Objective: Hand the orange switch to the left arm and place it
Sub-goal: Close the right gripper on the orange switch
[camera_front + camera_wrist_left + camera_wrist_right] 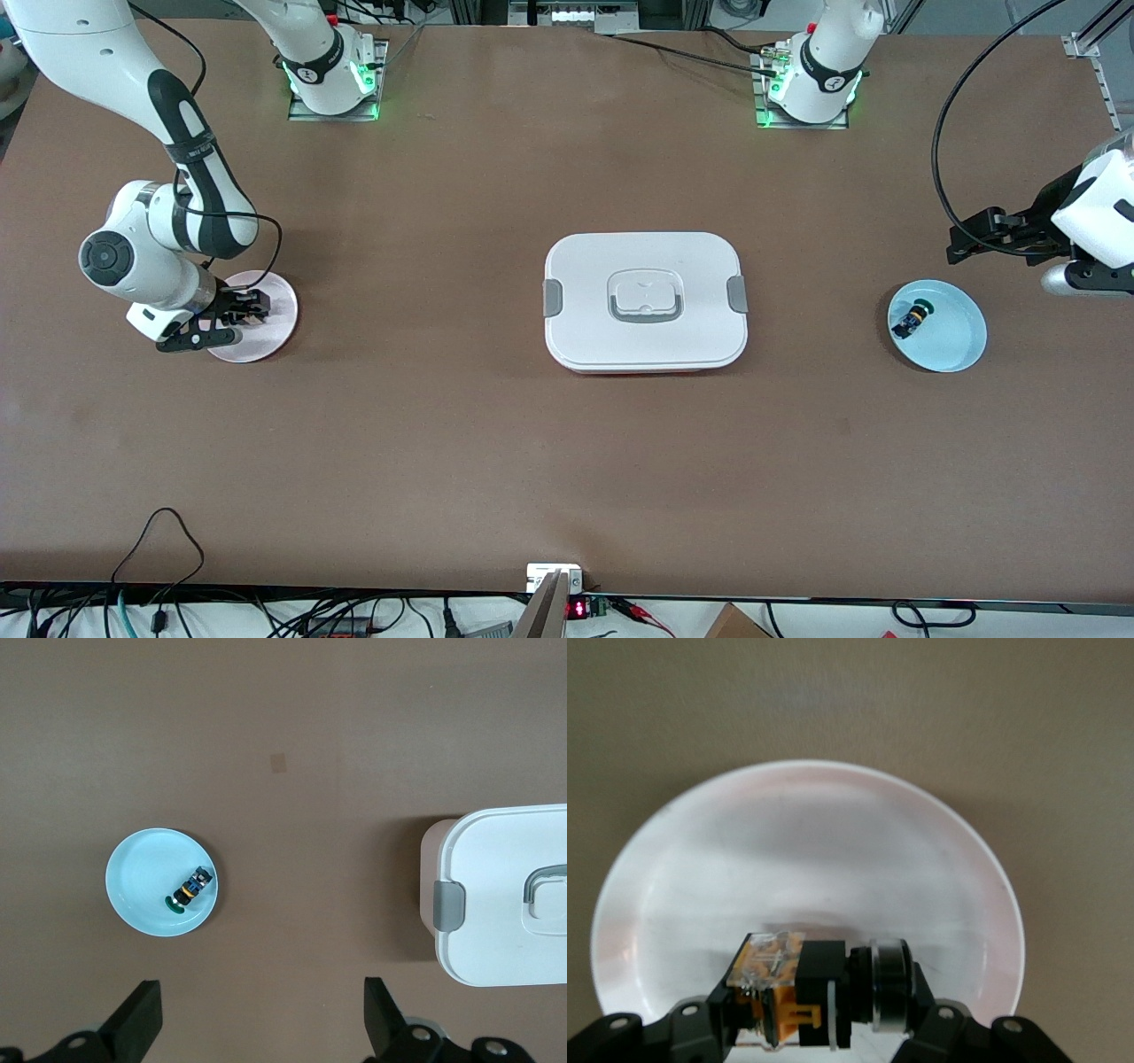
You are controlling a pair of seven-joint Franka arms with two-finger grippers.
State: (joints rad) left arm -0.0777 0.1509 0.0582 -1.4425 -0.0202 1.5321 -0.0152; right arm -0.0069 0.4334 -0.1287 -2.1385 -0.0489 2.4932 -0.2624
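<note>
Both grippers differed: the right gripper apparently clasped the orange switch, the left gripper gaped wide, no writing legible.

My right gripper pinches the orange switch, lying sideways, seemingly just touching the pink plate at the right arm's end. White box sits lidded mid-table, clips shut. My left gripper hangs open.

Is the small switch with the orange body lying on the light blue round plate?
No, the small switch with the orange body lies on the pale pink round plate.
</note>
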